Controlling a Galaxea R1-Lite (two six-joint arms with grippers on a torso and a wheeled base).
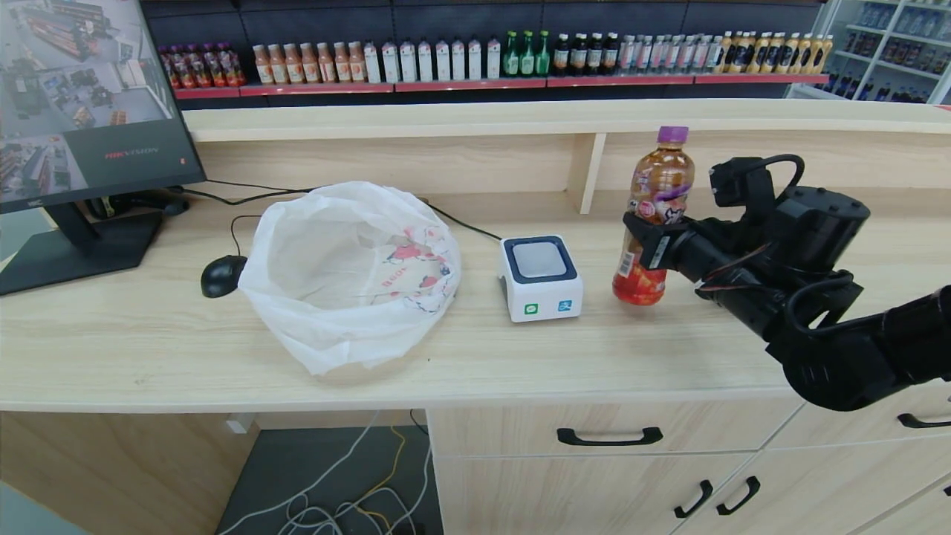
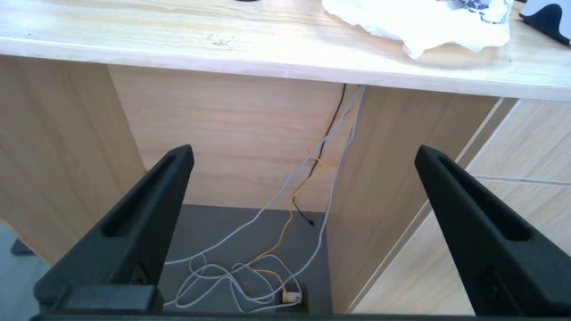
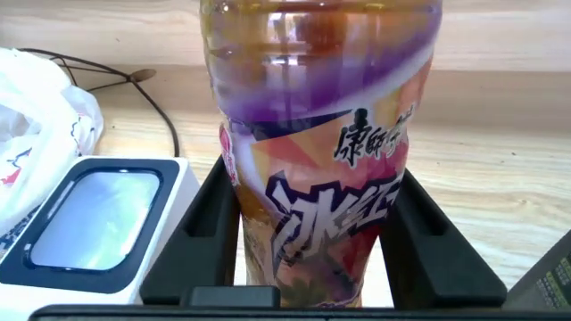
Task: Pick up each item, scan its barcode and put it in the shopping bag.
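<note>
1. The right end effector is clamped on the bottle, with one finger on each side of the label at the middle of the body. In the right wrist view, the end effector frames the bottle between its two dark fingers.
2. The bottle has a purple cap and holds amber drink. It stands nearly upright, leaning slightly, over the right half of the desk, about midway between the front and back edges. Whether its base touches the desk surface cannot be told.
3. The scanner is a white box with a dark-rimmed window facing up. It sits near the desk's centre, just beside the bottle on the robot's left, and apart from it. It also appears in the right wrist view.
4. The shopping bag is white plastic and lies open-mouthed to the left of the scanner, reaching almost to the front edge.
5. The left end effector has its fingers wide apart and holds nothing. It hangs in front of the desk, just above the height of its top, facing the kneehole, where cables lie on the floor.
6. A mouse rests just left of the bag, and a monitor stands at the back left corner.
</note>
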